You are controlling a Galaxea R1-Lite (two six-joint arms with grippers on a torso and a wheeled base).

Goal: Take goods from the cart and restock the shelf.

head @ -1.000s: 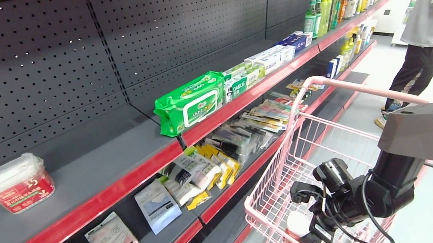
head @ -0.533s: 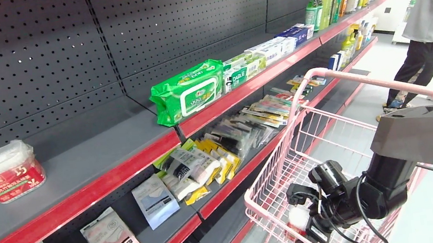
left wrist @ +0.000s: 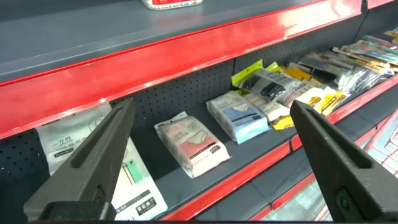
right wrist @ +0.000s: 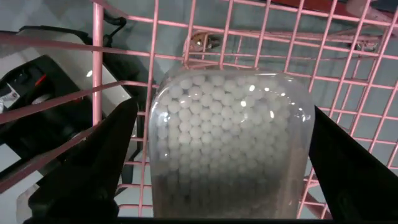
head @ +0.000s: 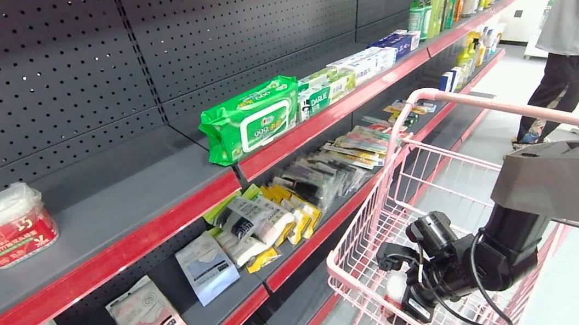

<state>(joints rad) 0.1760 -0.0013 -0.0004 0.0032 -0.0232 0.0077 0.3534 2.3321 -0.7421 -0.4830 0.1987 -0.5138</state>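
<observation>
Now the right end effector (right wrist: 224, 109) is low inside the pink wire shopping cart (head: 362, 280), close to the cart's corner nearest the shelves. Its two dark fingers (right wrist: 93, 168) are spread, one on each side of a clear plastic tub of white cotton swabs (right wrist: 230, 155). On one side a thin gap with pink wire shows between finger and tub. On the other side I cannot tell if the finger touches the wall. From the head camera the tub (head: 396, 286) is a small white shape just beside the black wrist, on the cart's floor.

The left end effector (left wrist: 211, 106) hangs in front of the shelves, below the grey metal shelf with a red front edge (head: 107, 207). Its fingers (left wrist: 93, 168) are spread wide. Between them the lower shelf (left wrist: 261, 158) is seen, with a pink flat packet (left wrist: 193, 146) and a pale blue packet (left wrist: 239, 118) lying side by side.

On the upper shelf a similar tub with a red label (head: 1, 225) stands at the robot's left. A green pack of wet wipes (head: 251, 117) stands farther along, well apart from it.
</observation>
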